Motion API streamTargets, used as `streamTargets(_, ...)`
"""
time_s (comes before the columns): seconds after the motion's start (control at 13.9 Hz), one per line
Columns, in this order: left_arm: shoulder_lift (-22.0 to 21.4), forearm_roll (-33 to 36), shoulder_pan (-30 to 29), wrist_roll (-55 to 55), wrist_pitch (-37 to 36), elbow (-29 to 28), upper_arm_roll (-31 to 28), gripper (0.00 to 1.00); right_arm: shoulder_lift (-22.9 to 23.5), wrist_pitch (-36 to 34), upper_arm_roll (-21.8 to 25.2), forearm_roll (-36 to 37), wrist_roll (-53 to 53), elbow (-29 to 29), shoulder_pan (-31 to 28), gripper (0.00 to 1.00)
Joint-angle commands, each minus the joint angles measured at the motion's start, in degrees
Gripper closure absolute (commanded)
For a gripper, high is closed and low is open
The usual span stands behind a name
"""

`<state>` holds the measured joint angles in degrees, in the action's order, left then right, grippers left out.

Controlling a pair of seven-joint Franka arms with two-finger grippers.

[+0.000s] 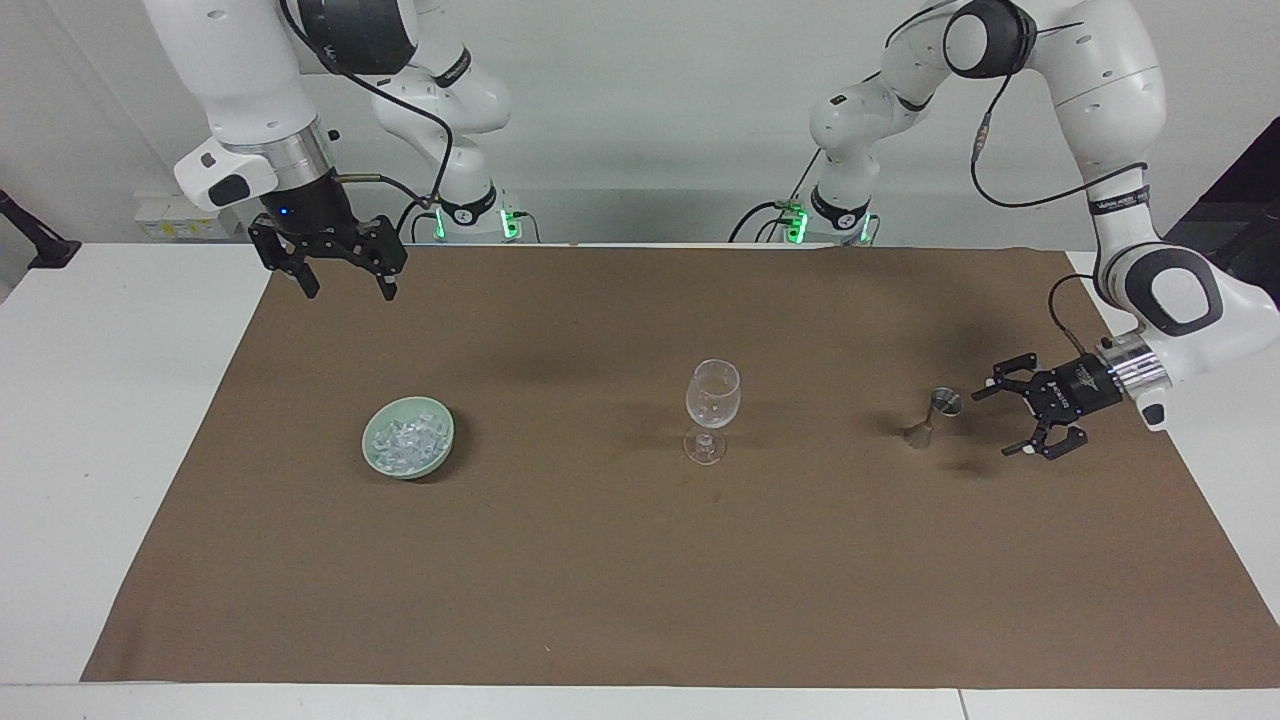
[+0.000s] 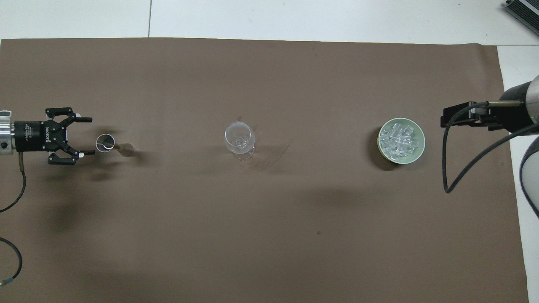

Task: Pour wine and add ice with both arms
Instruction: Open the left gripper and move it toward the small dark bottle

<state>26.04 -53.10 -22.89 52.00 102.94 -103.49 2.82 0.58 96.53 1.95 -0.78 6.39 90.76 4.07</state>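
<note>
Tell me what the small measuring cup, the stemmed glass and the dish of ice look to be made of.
Measuring cup: likely polished metal, grey and reflective. Stemmed glass: clear glass, the mat shows through. Dish: pale green, smooth, perhaps glazed ceramic or plastic. Ice: translucent whitish chunks.
</note>
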Motion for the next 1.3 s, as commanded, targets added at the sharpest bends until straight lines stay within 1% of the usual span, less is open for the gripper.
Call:
streamTargets(0.0,-0.5,-2.3,-0.4,-4.9,0.2,-2.8,0.8,0.0,-0.6,0.0,-0.3,-0.4,0.6,0.6,-0.5,0.0)
streamTargets(0.22,-1.2,-2.7,-0.1,-8.6,0.3,-5.4,1.0,0.0,-0.6,0.0,-0.3,-0.4,0.6,0.6,-0.5,0.0)
streamTargets(1.22,-3.3,-5.9,0.3,-14.3,-0.8,-9.5,2.3,0.0,-0.6,0.0,-0.3,-0.4,0.6,0.6,-0.5,0.0)
